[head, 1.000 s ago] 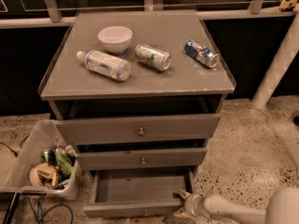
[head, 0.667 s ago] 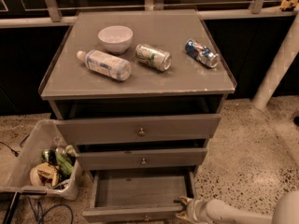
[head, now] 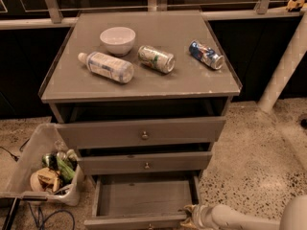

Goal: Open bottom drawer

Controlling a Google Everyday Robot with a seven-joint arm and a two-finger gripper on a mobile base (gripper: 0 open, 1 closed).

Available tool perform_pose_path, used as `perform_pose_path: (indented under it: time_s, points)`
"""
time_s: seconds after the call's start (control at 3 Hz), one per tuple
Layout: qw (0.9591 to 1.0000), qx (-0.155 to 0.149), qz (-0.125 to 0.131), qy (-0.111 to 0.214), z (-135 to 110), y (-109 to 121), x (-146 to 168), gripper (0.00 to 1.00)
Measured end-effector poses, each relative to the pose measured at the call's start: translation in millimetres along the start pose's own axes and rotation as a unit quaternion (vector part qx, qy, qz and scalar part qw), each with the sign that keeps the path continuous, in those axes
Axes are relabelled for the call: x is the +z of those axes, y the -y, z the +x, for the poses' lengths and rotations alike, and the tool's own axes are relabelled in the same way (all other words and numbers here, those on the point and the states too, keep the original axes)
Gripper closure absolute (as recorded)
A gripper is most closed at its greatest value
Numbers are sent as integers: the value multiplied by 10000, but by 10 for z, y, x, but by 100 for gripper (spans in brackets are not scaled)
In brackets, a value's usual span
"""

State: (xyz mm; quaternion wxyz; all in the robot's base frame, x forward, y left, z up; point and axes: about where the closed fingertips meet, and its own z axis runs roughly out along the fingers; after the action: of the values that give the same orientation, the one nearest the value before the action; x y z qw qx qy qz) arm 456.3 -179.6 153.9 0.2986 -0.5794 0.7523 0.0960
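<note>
The arm [head: 249, 218] lay low and almost flat, reaching in from the right near the floor. At its end the gripper [head: 192, 215] sat right at the front right corner of the bottom drawer [head: 144, 198]. I could not tell if the gripper was clenched or let go. The bottom drawer stood open just to the left of the gripper, and its grey inside was bare. Right above the gripper was the middle drawer [head: 144, 163], and above that the big top drawer [head: 141, 132], which stuck out a little. Both had a small round knob in the middle. High above the gripper, on the flat grey top [head: 144, 87] of the cabinet, stood a white bowl [head: 117, 40]. Next to it lay a plastic bottle [head: 106, 67], a green and white can [head: 157, 59] and a blue can [head: 206, 54], all on their sides. Far to the left of the gripper a clear bin [head: 26, 169] sat on the speckled floor [head: 249, 162], full of rubbish [head: 53, 171]. A white post [head: 285, 66] leaned up on the right.
</note>
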Motion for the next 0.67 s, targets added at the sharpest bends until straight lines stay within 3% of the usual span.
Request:
perform_pose_path:
  time_s: [0.33, 0.67]
  points:
    - [10000, 0, 0, 0, 0, 0, 0, 82]
    - [10000, 0, 0, 0, 0, 0, 0, 58]
